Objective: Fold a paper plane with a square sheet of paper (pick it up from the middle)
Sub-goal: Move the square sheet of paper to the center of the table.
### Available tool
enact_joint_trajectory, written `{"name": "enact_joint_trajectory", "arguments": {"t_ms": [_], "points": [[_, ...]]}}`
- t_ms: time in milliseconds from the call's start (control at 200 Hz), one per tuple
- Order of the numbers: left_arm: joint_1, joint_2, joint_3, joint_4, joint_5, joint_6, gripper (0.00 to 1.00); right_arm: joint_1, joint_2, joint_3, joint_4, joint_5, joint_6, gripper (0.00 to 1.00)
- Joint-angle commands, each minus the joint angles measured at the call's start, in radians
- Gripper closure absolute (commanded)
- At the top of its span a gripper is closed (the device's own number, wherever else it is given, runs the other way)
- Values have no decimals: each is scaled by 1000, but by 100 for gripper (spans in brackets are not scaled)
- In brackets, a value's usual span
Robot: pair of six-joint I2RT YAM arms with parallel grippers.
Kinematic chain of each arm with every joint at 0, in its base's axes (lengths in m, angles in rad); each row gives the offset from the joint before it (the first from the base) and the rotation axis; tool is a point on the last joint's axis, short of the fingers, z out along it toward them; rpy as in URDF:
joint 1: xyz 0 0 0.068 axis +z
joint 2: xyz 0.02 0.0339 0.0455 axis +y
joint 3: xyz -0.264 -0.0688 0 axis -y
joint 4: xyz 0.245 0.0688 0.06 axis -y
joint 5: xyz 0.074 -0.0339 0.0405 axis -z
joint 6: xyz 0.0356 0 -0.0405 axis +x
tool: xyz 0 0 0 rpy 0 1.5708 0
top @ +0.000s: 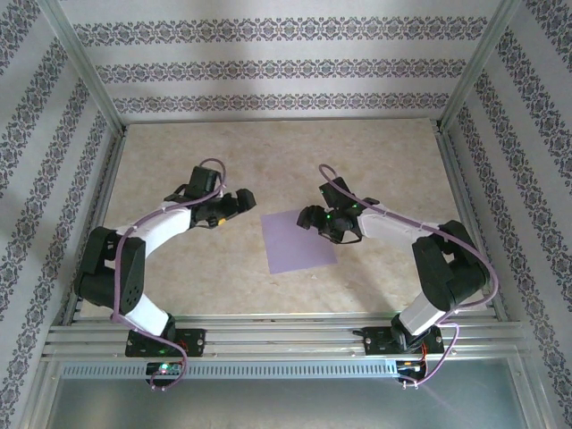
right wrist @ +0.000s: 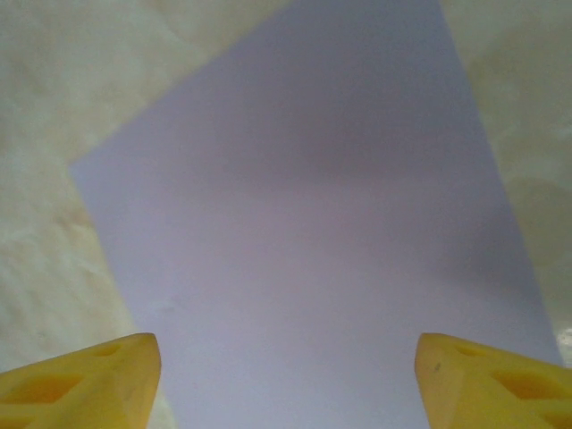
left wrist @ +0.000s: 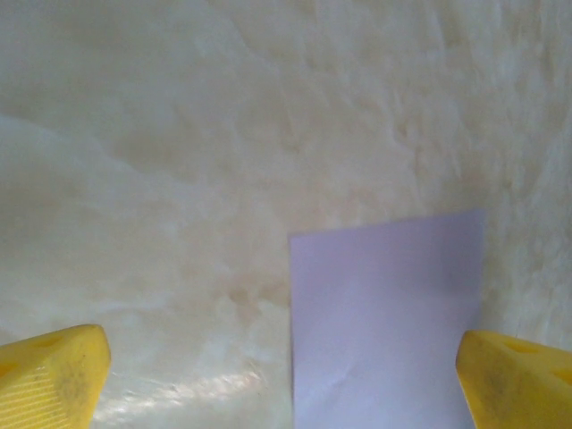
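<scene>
Quick status from my end: basically nothing on the folding is done yet. The sheet lies flat and unfolded on the surface, roughly in the middle between the two arms. I can't spot a single proper crease in it, so the pickup from the middle and every fold are left to do. From the top view, the right fingers hang over the sheet's far right corner, and on that wrist cam the lavender paper runs right across the gap between them. They're spread wide with nothing pinched. I honestly can't tell if the tips are touching the paper or hovering just above it. The left fingers are spread as wide as they go, holding nothing, over bare surface just off the sheet's left edge. On that cam a whole edge of the sheet, with two corners, pokes in between them, off to the right. My read is that we're at the approach for the first grab, with the right side looking closer to going first.
</scene>
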Motion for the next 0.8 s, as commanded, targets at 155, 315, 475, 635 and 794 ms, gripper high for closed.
{"name": "enact_joint_trajectory", "arguments": {"t_ms": [155, 315, 475, 635, 794], "points": [[-105, 38, 38, -29, 2, -106, 0, 17, 46, -43, -58, 57, 29, 28], [-148, 41, 34, -48, -66, -137, 0, 88, 3, -145, 6, 95, 315, 28], [-172, 20, 31, -95, -157, -154, 0, 177, 5, -188, 121, 143, 593, 25], [-199, 13, 46, -138, -177, -144, 0, 196, 31, -151, 238, 121, 628, 25], [-247, 29, 84, -197, -214, -101, 0, 151, -144, -177, 214, 190, 508, 24]]}}
